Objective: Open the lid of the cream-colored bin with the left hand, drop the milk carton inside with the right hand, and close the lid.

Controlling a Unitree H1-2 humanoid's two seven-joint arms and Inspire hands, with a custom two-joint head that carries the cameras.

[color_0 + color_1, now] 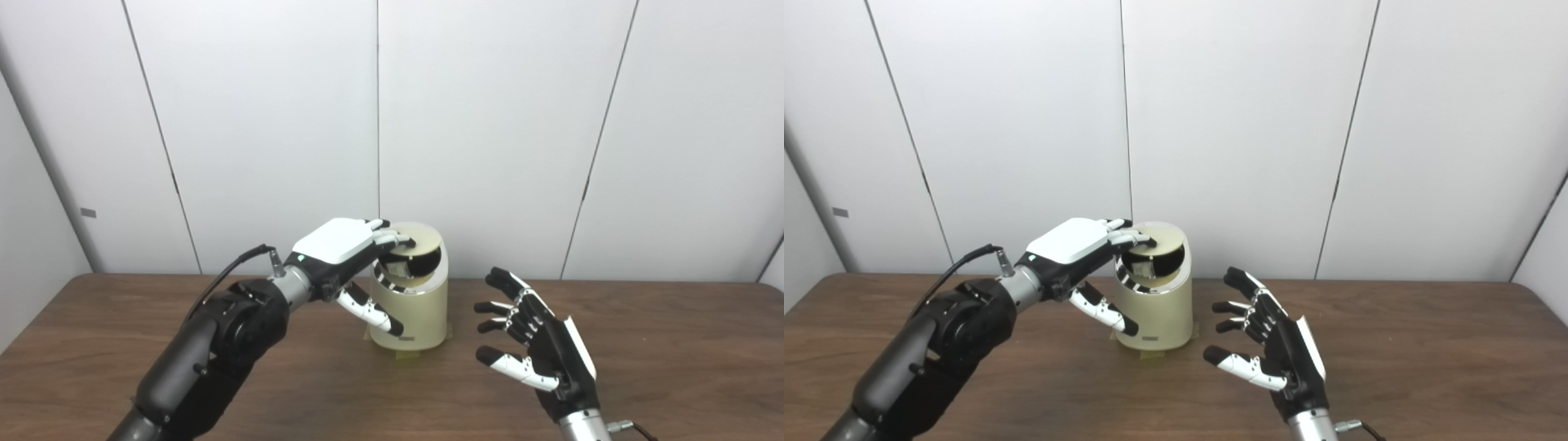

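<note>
Right hand (539,343): nearest us, fingers spread, holding nothing, beside the bin.
Left hand (343,254): fingertips pressing the lid (416,242), tilted partly open.
Bin (413,306): mid-table (643,343), cream.
Carton (399,268): we judge it dropped already; only a pale scrap shows inside.
Left to do: closing.
</note>
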